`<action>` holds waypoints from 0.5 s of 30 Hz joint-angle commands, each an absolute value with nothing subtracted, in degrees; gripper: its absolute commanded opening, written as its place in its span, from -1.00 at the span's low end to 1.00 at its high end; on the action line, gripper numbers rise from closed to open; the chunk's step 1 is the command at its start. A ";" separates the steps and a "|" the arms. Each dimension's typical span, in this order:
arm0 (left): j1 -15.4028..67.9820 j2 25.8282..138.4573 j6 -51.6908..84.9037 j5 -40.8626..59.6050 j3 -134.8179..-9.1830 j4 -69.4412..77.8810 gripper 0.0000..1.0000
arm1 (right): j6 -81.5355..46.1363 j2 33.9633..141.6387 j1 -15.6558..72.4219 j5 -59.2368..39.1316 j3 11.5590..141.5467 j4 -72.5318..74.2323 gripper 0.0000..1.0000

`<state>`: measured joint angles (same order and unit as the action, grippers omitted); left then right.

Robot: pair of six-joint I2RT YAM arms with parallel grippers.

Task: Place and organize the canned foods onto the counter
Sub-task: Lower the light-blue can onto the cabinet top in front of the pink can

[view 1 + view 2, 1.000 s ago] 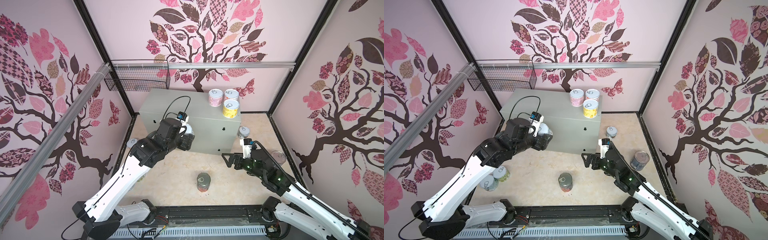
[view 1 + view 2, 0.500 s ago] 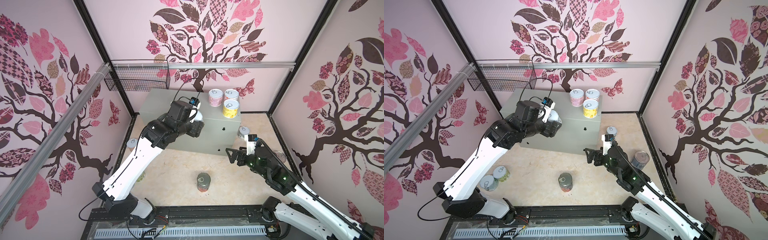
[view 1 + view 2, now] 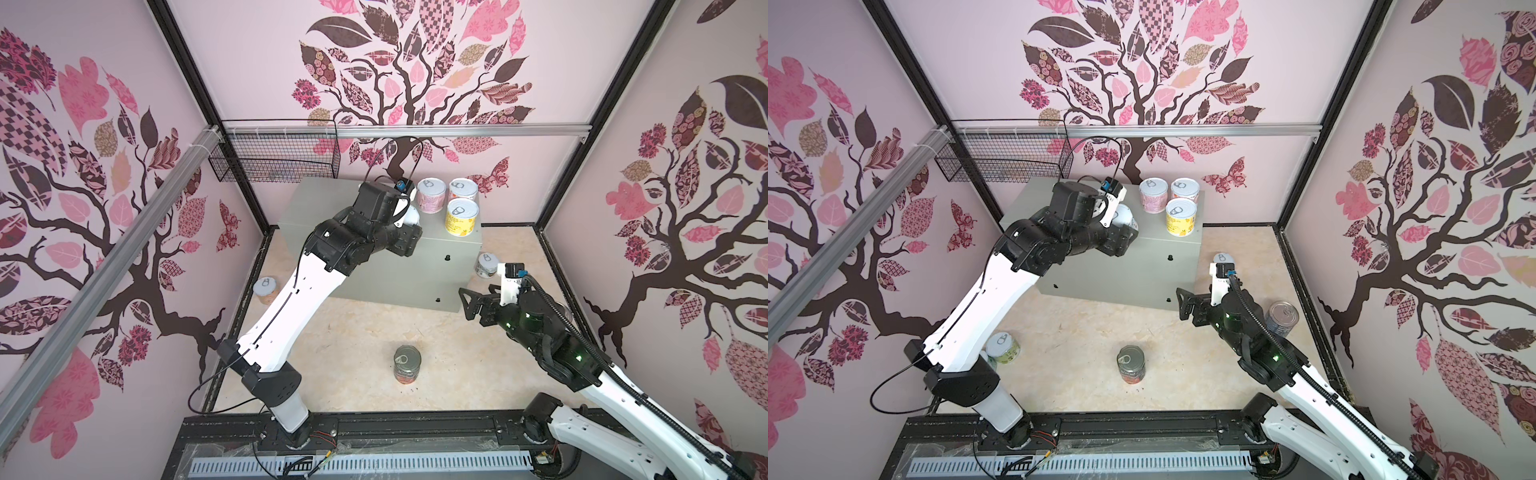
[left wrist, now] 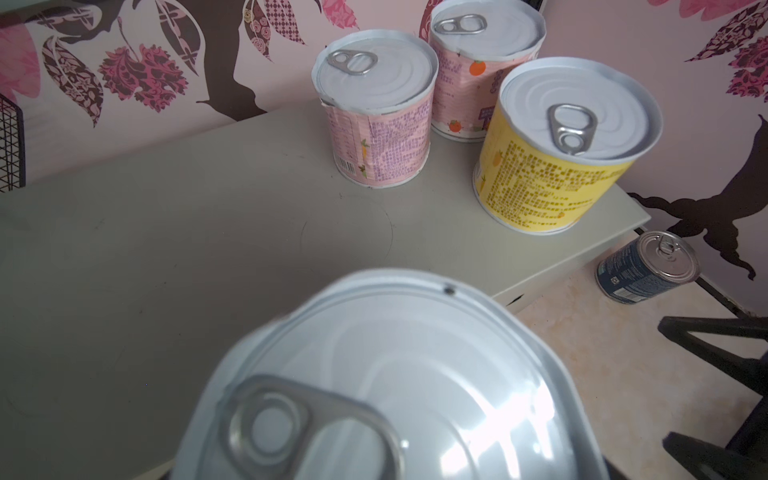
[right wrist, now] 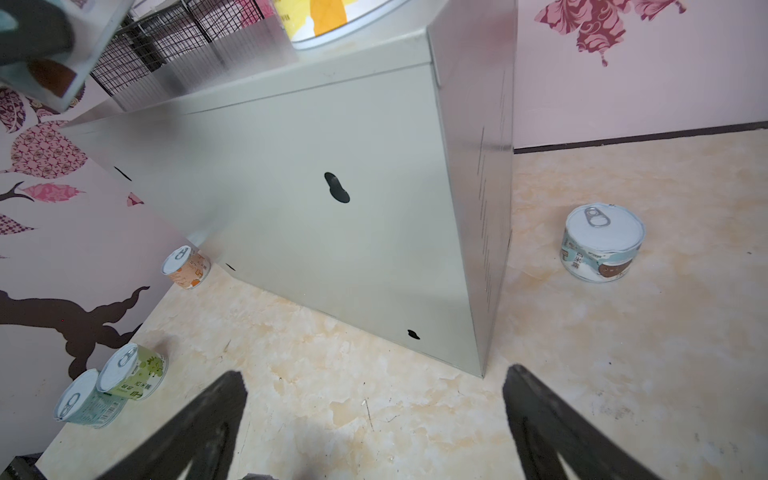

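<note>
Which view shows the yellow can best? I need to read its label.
The left wrist view: the yellow can is close, with lid and label text clear. Both top views show it small on the counter; the right wrist view catches only its base.

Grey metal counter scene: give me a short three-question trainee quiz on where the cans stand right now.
1. How many cans stand on the grey metal counter?
2. True or false: the right gripper holds a can.
3. Which arm carries a white-lidded can above the counter: A left, B right?

Key:
1. Three: two pink-labelled cans and one yellow-labelled can.
2. False; it is open and empty.
3. A; the left gripper is shut on it.
</note>
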<state>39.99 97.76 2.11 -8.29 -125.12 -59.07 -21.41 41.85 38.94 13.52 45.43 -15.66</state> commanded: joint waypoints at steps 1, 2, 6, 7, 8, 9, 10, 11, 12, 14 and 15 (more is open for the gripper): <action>39.50 99.75 1.12 -7.94 -131.05 -57.30 0.02 | -20.41 41.03 39.11 15.30 45.44 -16.54 1.00; 39.31 100.52 1.23 -7.60 -131.82 -57.30 0.03 | -20.66 41.05 39.13 15.27 44.92 -16.40 1.00; 38.56 103.24 1.56 -7.13 -134.13 -57.26 0.03 | -21.75 40.87 39.11 14.60 42.68 -15.64 1.00; 38.18 103.88 1.81 -6.64 -134.61 -57.24 0.03 | -21.88 40.79 39.11 14.48 42.10 -15.39 1.00; 37.93 104.41 1.94 -6.14 -134.94 -57.22 0.03 | -22.11 40.78 39.11 14.30 41.72 -15.21 1.00; 37.67 104.94 2.03 -5.85 -135.25 -57.19 0.03 | -22.14 40.86 39.10 14.08 41.29 -15.05 1.00; 37.47 105.48 2.15 -5.67 -135.63 -57.08 0.03 | -22.23 41.00 39.11 13.82 40.92 -14.94 1.00; 37.36 105.93 2.16 -5.58 -135.95 -57.13 0.03 | -22.28 41.13 39.11 13.76 40.58 -14.85 1.00; 37.19 106.46 2.21 -5.31 -136.33 -57.13 0.03 | -22.46 41.30 39.12 13.62 40.29 -14.68 1.00; 37.01 107.25 2.29 -4.94 -136.78 -56.85 0.03 | -22.42 41.39 39.11 13.47 39.65 -14.39 1.00; 37.00 107.57 2.37 -4.71 -137.07 -56.80 0.03 | -22.44 41.47 39.13 13.36 39.49 -14.21 1.00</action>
